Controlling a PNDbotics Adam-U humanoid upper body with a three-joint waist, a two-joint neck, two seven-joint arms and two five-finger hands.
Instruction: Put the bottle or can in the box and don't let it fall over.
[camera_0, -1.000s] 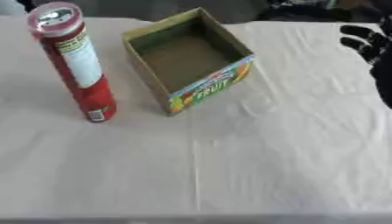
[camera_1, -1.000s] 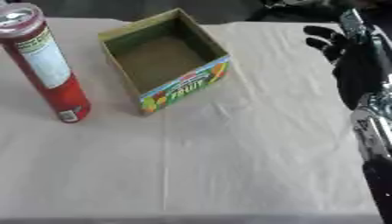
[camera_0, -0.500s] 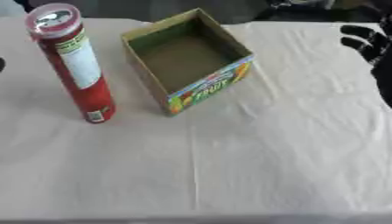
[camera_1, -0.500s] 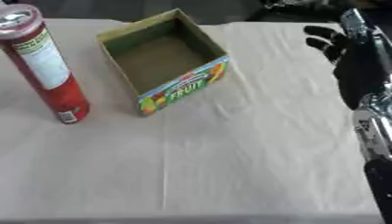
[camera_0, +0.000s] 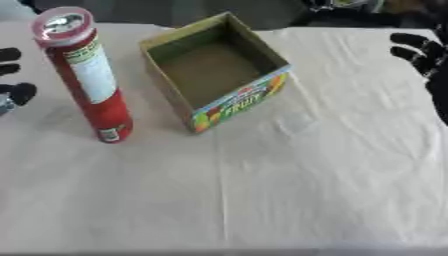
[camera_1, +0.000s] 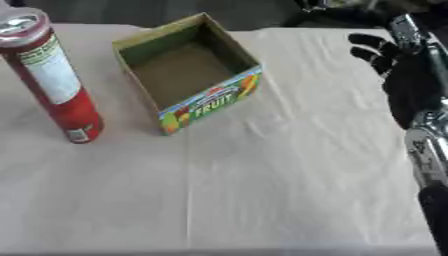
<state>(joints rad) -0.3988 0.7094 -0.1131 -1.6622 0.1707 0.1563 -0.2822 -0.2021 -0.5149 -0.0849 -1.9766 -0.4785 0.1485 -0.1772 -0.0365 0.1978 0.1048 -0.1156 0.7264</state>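
One can (camera_0: 86, 75) is seen, a tall red tube with a pale label panel down its side, a small white patch near its foot and a silvery top ringed in pink. It stands upright on the cloth-covered tabletop (camera_0: 289, 190), near the left edge and toward the far left corner, outside the box. One box (camera_0: 213, 71) is seen, an open cardboard carton with a plain brown inside and a bright printed front on which the word FRUIT can be read; it is set askew, one corner turned toward the near edge, and nothing is seen inside it. The can and the box stand near each other but apart, the can to the left. Two hands are counted. The left hand (camera_0: 14, 75) shows only as dark fingertips at the left edge of the left eye view, short of the can and not touching it; whether its fingers are spread or curled cannot be told. The right hand (camera_1: 398, 67) is held up over the far right corner of the tabletop, well apart from the box, its fingers spread and relaxed, with nothing held.
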